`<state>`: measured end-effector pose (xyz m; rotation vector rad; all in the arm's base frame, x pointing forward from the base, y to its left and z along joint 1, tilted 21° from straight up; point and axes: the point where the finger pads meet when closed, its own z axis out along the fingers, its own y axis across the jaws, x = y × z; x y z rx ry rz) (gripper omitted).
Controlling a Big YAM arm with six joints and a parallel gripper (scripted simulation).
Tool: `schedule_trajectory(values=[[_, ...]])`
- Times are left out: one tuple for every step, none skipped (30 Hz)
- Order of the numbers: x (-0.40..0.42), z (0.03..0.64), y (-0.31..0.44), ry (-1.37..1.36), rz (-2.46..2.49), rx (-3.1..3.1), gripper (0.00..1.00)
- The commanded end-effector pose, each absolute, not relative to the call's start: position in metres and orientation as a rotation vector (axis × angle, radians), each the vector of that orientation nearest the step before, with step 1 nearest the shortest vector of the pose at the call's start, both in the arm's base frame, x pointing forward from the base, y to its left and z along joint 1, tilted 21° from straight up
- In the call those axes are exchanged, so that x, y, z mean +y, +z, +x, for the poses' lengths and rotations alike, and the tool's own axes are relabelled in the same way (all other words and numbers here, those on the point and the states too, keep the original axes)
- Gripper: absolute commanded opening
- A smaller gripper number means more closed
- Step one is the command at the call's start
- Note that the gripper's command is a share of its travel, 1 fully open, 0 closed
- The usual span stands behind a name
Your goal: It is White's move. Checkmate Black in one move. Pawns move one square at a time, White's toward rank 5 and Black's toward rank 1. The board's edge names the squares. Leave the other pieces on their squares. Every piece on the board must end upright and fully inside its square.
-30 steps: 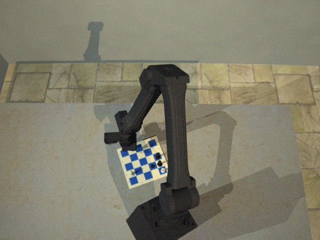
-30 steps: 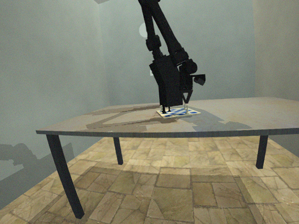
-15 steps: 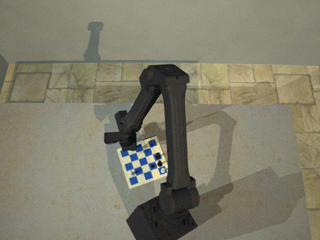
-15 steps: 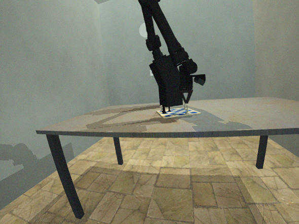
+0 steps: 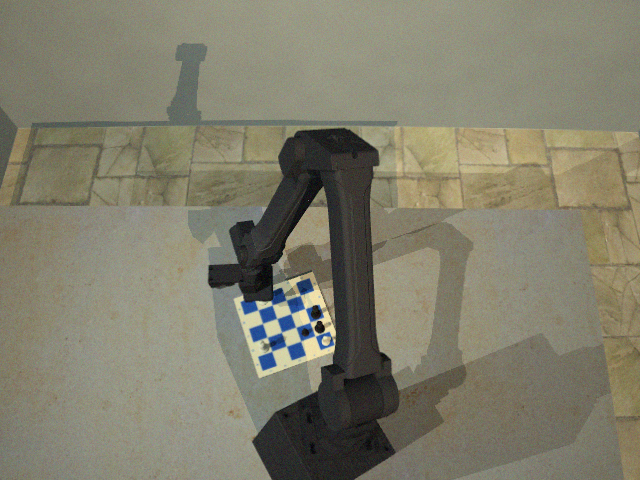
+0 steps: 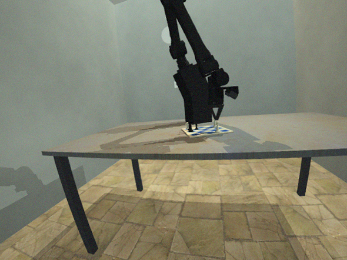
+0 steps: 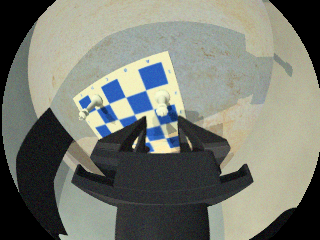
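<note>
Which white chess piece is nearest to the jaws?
The white piece just beneath the jaws; the other white piece in the wrist view stands at the board's left corner.

1. You can't read the edge lettering on the board (image 5: 268, 361); it is too small.
2. The arm (image 5: 351, 268) covers part of the board's upper edge in the top view.
3. The gripper (image 7: 159, 135) hides the squares beneath it.
4. The piece (image 5: 265, 345) types are too blurred to name.

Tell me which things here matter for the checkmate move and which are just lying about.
For the job:
chessboard
white pieces
black pieces
gripper, partly open, holding nothing

Just there:
table
arm's base
stone-tile floor
</note>
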<state>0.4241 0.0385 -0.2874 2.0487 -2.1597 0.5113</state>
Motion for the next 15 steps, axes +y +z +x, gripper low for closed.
schedule_trajectory(values=[[0.035, 0.434, -0.285, 0.518, 2.054, -2.171, 0.40], [0.034, 0.431, -0.290, 0.513, 2.051, -2.168, 0.40], [0.034, 0.431, -0.290, 0.513, 2.051, -2.168, 0.40], [0.034, 0.431, -0.290, 0.513, 2.051, -2.168, 0.40], [0.033, 0.429, -0.294, 0.512, 2.051, -2.167, 0.40], [0.033, 0.430, -0.295, 0.513, 2.051, -2.168, 0.40], [0.032, 0.430, -0.296, 0.512, 2.051, -2.168, 0.40], [0.032, 0.430, -0.298, 0.512, 2.051, -2.167, 0.40], [0.031, 0.430, -0.299, 0.512, 2.051, -2.167, 0.40], [0.030, 0.430, -0.301, 0.512, 2.051, -2.167, 0.40], [0.030, 0.431, -0.303, 0.512, 2.051, -2.167, 0.40], [0.029, 0.431, -0.306, 0.512, 2.051, -2.167, 0.40], [0.028, 0.431, -0.308, 0.512, 2.051, -2.167, 0.40], [0.027, 0.431, -0.310, 0.512, 2.051, -2.167, 0.40], [0.026, 0.431, -0.313, 0.511, 2.051, -2.167, 0.40]])
